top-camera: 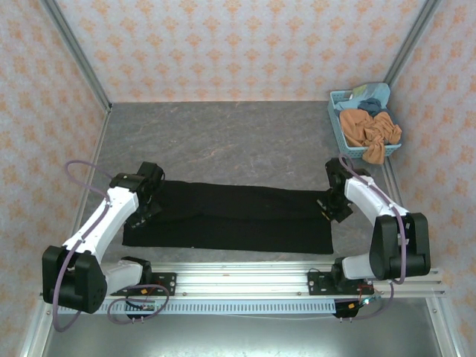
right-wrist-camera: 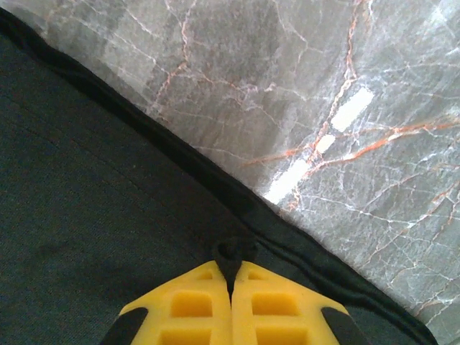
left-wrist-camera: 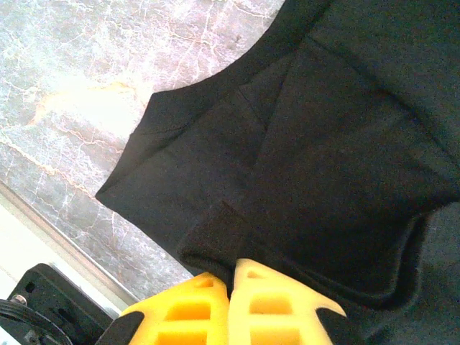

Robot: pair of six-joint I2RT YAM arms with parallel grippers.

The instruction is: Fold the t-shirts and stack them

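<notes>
Since black t-shirt (top-camera: 238, 216) looks soft & limp (prob. sags mid-span), left claw (left-wrist-camera: 231, 272) & right claw (right-wrist-camera: 231, 264) each pinch an outer edge.

Robot test cell, lab setting: a staged tabletop enclosure.
Item: papered panels (top-camera: 223, 44) and aluminium posts (top-camera: 74, 52) are boxing in a marble-look tabletop (top-camera: 223, 134) beyond the left gripper (top-camera: 146, 212) and right gripper (top-camera: 332, 210). An extruded rail (top-camera: 245, 281) is carrying the arm bases (top-camera: 141, 282) behind them. A blue basket (top-camera: 335, 123) is sitting past the right gripper.
</notes>
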